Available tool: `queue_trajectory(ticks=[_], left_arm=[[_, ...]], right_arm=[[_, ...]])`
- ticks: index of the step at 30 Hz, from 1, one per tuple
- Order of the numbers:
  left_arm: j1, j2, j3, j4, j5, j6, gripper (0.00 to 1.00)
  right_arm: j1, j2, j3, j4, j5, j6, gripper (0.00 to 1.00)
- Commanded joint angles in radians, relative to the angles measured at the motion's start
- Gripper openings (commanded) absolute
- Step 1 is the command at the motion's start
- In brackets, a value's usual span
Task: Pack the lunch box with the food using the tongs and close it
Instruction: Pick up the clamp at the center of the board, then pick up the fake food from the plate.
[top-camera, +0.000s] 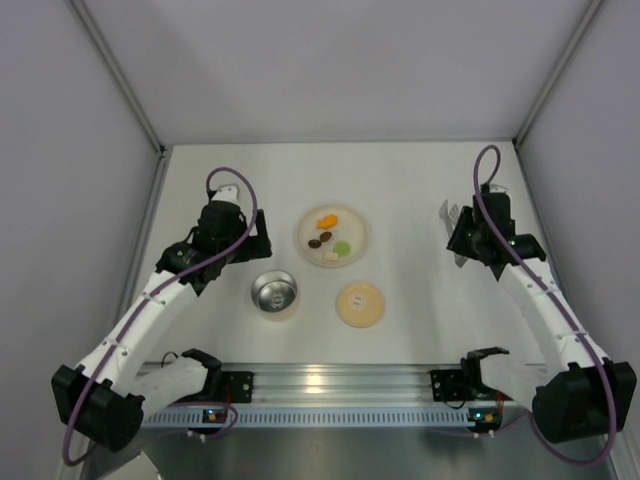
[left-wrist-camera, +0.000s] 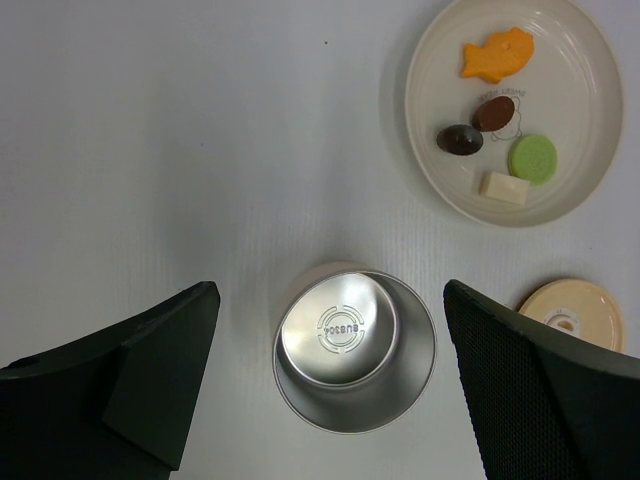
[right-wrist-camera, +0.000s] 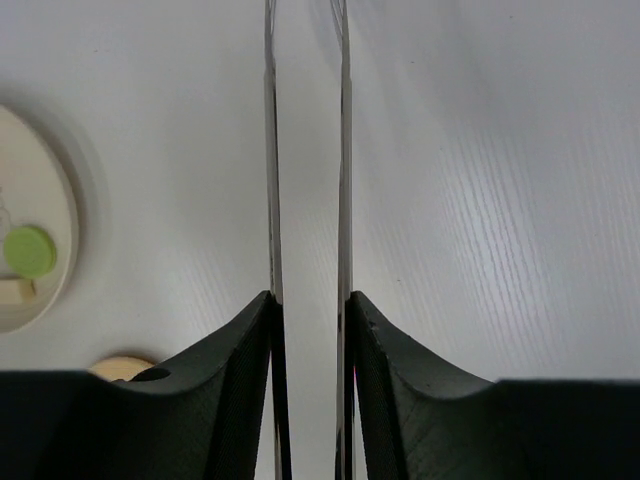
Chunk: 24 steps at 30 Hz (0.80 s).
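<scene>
Pinches the tongs (right-wrist-camera: 271, 180) in the right gripper (right-wrist-camera: 308, 300), one pad (right-wrist-camera: 245, 345) pressed on each slim arm, blades squeezed near parallel with only a narrow gap between. Hangs well apart from the plate (left-wrist-camera: 585, 100), out at 3 o'clock of it in the top view. Holds the left gripper (left-wrist-camera: 330, 300) spread wide and empty above the lunch box (left-wrist-camera: 355, 350), standing open and unfilled at 7 o'clock of the plate, lid (top-camera: 360, 303) flat on the table (top-camera: 420, 180) at 5 o'clock. Shows all the food (left-wrist-camera: 494, 113) on the plate: one orange piece, two dark brown, one green, one cream.

Risks arriving with too little gap to straddle a piece; probably needs the squeeze eased first. Risks a twist of the thin, smooth arms between the pads, throwing the tips off line. Could flick a tiny piece off the plate, or drop it short on the carry toward 7 o'clock. Could knock the light container aside through a careless left-side descent.
</scene>
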Motion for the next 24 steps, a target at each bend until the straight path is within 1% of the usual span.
queue_trajectory(ticks=[1,8,10,11,13,14,18,23,24], left_arm=[[0.000,0.002,0.029,0.005,0.003,-0.003,0.99],[0.000,0.011,0.030,0.003,-0.007,-0.003,0.99],[0.000,0.011,0.029,0.002,-0.010,-0.001,0.99],[0.001,0.013,0.030,0.000,-0.011,-0.003,0.99],[0.001,0.016,0.030,-0.001,-0.014,-0.003,0.99],[0.001,0.019,0.032,-0.001,-0.014,-0.004,0.99],[0.000,0.025,0.033,-0.006,-0.020,-0.003,0.99],[0.000,0.033,0.033,-0.006,-0.036,-0.004,0.99],[0.000,0.036,0.032,-0.007,-0.037,-0.004,0.99]], right_arm=[[0.063,-0.079,0.060,-0.082,-0.028,-0.014,0.34],[0.287,-0.131,0.125,-0.154,0.015,0.049,0.33],[0.325,-0.139,0.141,-0.165,0.013,0.063,0.33],[0.371,-0.140,0.146,-0.169,0.013,0.078,0.33],[0.422,-0.136,0.152,-0.166,0.016,0.101,0.33],[0.474,-0.129,0.152,-0.162,0.024,0.108,0.33],[0.575,-0.048,0.183,-0.142,0.084,0.120,0.33],[0.620,0.067,0.243,-0.093,0.090,0.114,0.34],[0.621,0.113,0.273,-0.085,0.090,0.111,0.34]])
